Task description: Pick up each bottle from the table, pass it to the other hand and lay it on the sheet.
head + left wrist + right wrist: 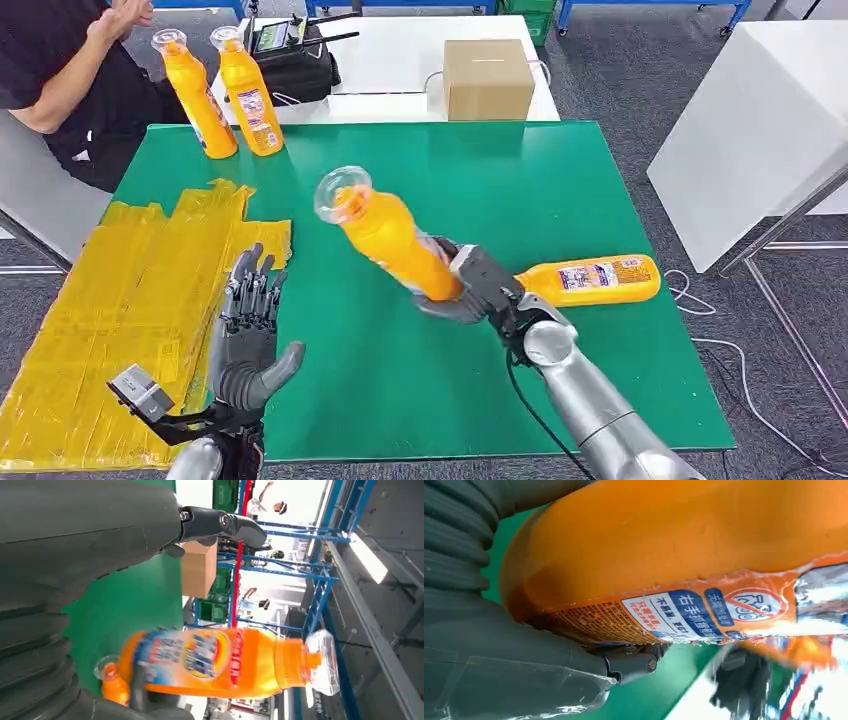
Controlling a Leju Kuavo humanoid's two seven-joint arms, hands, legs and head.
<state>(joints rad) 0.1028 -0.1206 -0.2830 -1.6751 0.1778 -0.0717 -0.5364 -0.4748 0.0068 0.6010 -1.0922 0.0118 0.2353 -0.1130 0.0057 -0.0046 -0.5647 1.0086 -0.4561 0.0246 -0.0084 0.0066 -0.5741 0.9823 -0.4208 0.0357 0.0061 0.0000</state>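
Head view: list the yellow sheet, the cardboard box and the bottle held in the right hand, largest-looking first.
1. Yellow sheet
2. Held bottle, though nearness to the camera enlarges it
3. Cardboard box

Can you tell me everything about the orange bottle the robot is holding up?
The held bottle is an orange plastic laundry detergent bottle, with a clear domed cap and a colourful printed label around its lower half. The right hand grips it near the base, lifted off the green table. It tilts, with the cap pointing up and toward the open left hand, which is not touching it. Nothing else touches it. The label's small print is not readable.
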